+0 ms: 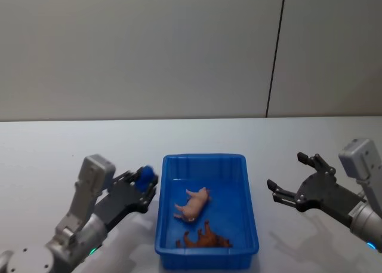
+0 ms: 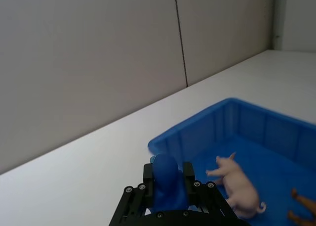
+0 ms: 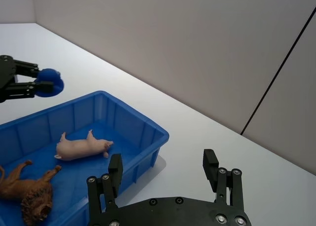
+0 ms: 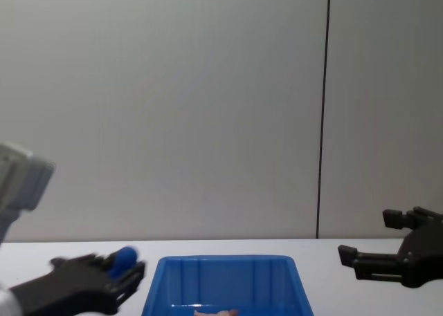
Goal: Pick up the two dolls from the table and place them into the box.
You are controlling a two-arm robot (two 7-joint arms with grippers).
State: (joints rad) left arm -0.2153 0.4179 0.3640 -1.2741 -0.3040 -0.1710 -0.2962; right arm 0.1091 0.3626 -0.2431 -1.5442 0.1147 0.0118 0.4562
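Nearest you, at the bin's front wall, the brown doll (image 1: 205,239) lies on its side on the floor of the box (image 1: 249,192), legs splayed. Just beyond it the pink doll (image 1: 194,204) is also on its side, mid-floor, the two close together and not clearly touching. So both toys already sit inside the blue bin and the table (image 1: 48,147) carries no doll; yet your placing doesn't look done, with your left gripper still holding something.

If you ever have to take one again, judge them as light, hard little figures, probably moulded plastic: stiff, smooth and a bit slippery. Go across the trunk, between front and hind legs, where it's thickest. The legs and snout are thin and would twist out of a pinch. The pink one (image 3: 81,147) shows its flank to the right wrist camera, and the brown one (image 3: 27,191) lies close under the near wall, so that rim could crowd your fingers.

Out to the sides now. Your left gripper (image 1: 140,186) hovers beside the box's left rim, pinched on a small round blue object (image 2: 167,189) whose nature you can't tell from here. Your right gripper (image 1: 292,183) hangs well clear on the right, fingers spread wide with nothing between them. Farther back, bare white tabletop runs to the grey wall (image 1: 143,46).
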